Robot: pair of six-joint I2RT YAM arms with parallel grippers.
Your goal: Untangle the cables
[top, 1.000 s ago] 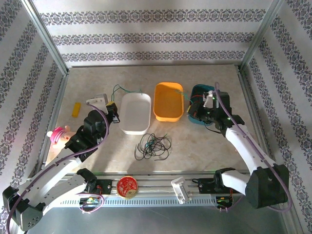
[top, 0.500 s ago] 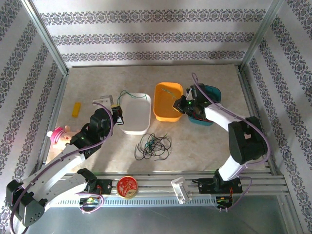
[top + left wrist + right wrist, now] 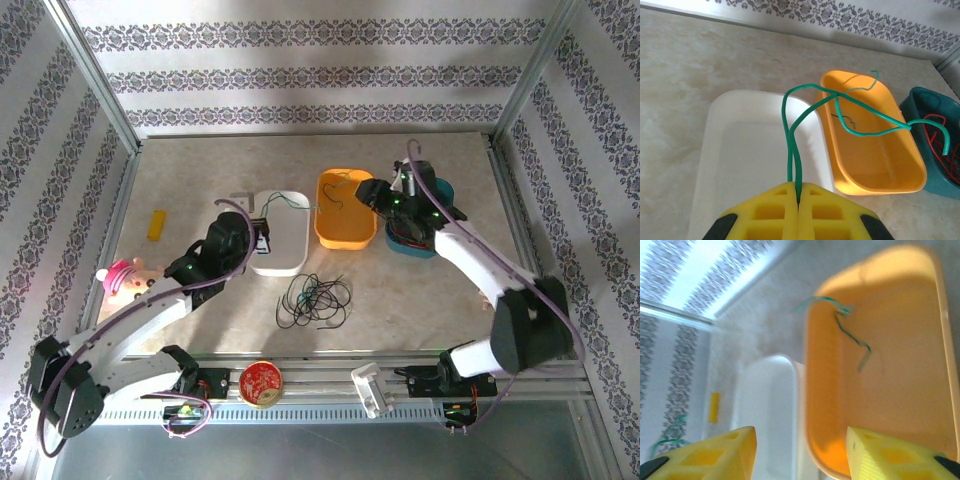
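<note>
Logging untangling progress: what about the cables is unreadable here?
Left wrist: red cable cut off by the right edge.
Right wrist: blur smears the green strand in the orange bin.
Top view: black tangle too fine to trace crossings.
Left wrist: green cable end hidden inside the shut left end effector.

My left pincer (image 3: pixel 798 194) is clamped on a green cable (image 3: pixel 784 112) above the white tray (image 3: pixel 752 167); its loops reach over the orange tray (image 3: pixel 880 160).

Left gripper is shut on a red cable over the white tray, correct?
Not red. The left wrist view shows the left gripper shut on a green cable, over the white tray.
</note>
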